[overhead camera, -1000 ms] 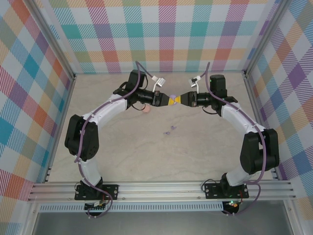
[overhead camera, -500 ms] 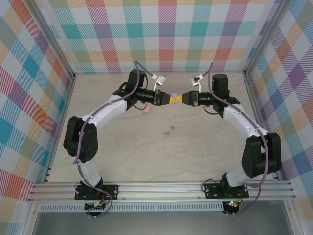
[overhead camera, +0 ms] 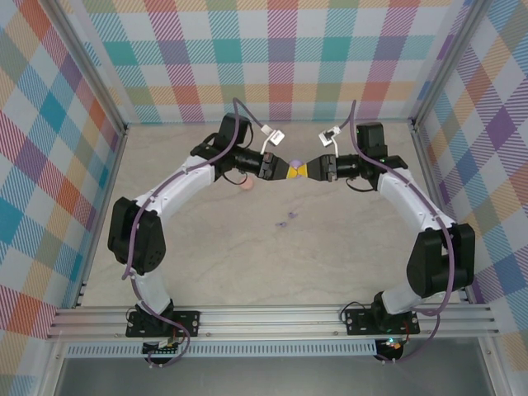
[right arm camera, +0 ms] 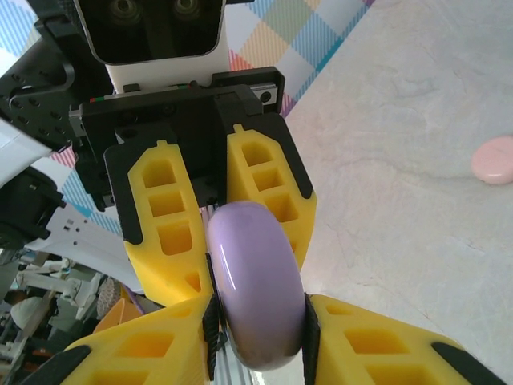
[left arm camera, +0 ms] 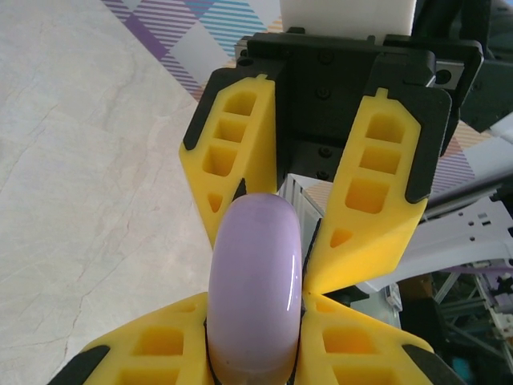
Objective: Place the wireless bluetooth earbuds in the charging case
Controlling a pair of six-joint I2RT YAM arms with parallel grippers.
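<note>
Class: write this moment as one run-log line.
left gripper: shut on lilac case, above table | right gripper: astride same case, grip unclear | lilac earbuds: loose on table | pink disc: on table

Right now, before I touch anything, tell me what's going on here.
The two arms meet end to end above the middle of the table, both at one lilac case. The left gripper is clamped on it. The right gripper has a finger on either side of the same case, but I cannot tell whether it is gripping. Two small lilac earbuds lie loose on the table, nearer the arm bases and not yet in the case. A pink disc lies beside the left arm.
</note>
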